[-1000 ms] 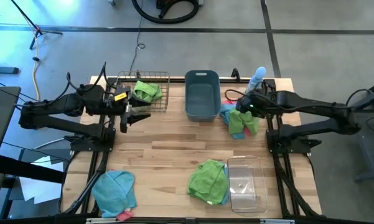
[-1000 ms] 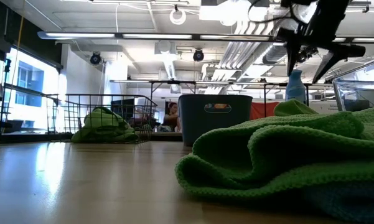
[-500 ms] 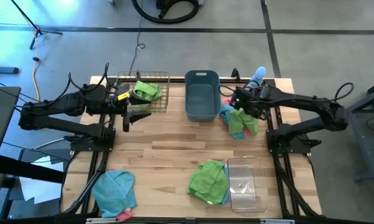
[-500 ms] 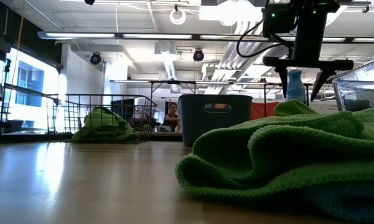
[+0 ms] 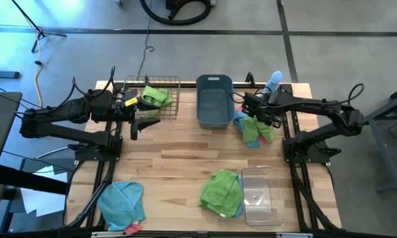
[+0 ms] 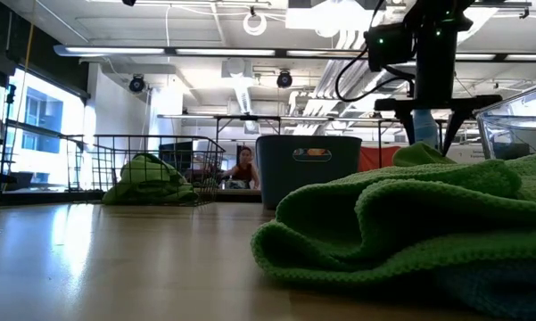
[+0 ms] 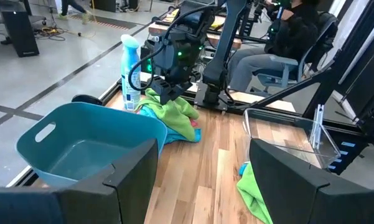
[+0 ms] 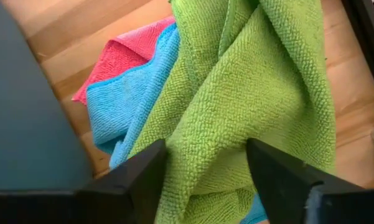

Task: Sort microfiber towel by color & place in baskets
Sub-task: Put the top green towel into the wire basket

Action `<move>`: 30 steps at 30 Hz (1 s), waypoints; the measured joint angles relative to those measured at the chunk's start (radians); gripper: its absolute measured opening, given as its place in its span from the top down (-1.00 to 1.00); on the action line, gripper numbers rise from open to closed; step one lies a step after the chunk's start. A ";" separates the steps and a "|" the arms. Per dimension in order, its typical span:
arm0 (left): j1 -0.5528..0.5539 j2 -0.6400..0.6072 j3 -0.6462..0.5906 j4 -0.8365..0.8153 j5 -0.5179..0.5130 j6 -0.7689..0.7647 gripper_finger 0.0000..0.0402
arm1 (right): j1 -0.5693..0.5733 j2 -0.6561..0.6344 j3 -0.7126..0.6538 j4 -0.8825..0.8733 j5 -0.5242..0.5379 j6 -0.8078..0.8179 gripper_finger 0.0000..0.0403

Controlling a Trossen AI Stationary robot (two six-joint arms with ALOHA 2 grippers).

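Note:
My right gripper (image 5: 253, 117) (image 6: 437, 132) hangs open, pointing down, just over a pile of towels right of the grey-blue tub (image 5: 215, 100). In that pile a lime green towel (image 8: 249, 93) lies on top of a light blue towel (image 8: 121, 106) and a pink towel (image 8: 121, 59); my fingers stand either side of a green fold (image 8: 205, 168). My left gripper (image 5: 140, 121) (image 7: 202, 180) waits open beside the copper wire basket (image 5: 160, 82), which holds a green towel (image 5: 155, 97). More green towels (image 5: 222, 192) lie beside the clear bin (image 5: 261, 193).
A light blue towel (image 5: 122, 200) with a bit of pink under it lies at the near left corner. A pale blue spray bottle (image 5: 272, 82) stands at the far edge behind the right gripper. Bare wood lies in the table's middle (image 5: 178, 149). A person sits beyond the table (image 6: 243, 167).
My right gripper has come down over the towel pile, shifted slightly toward the tub, and turned from a tilt to point straight down. The left arm and the towels have stayed put.

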 joint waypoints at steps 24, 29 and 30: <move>0.000 0.000 0.000 0.064 -0.073 -0.004 -0.20 | 0.017 -0.295 0.142 -0.077 0.014 -0.336 0.99; 0.000 0.000 0.000 0.084 -0.074 -0.004 -0.20 | 0.068 -0.304 0.268 0.003 0.017 -0.462 0.99; 0.000 0.000 0.000 0.086 -0.076 -0.004 -0.20 | 0.084 -0.302 0.285 0.029 0.017 -0.477 1.00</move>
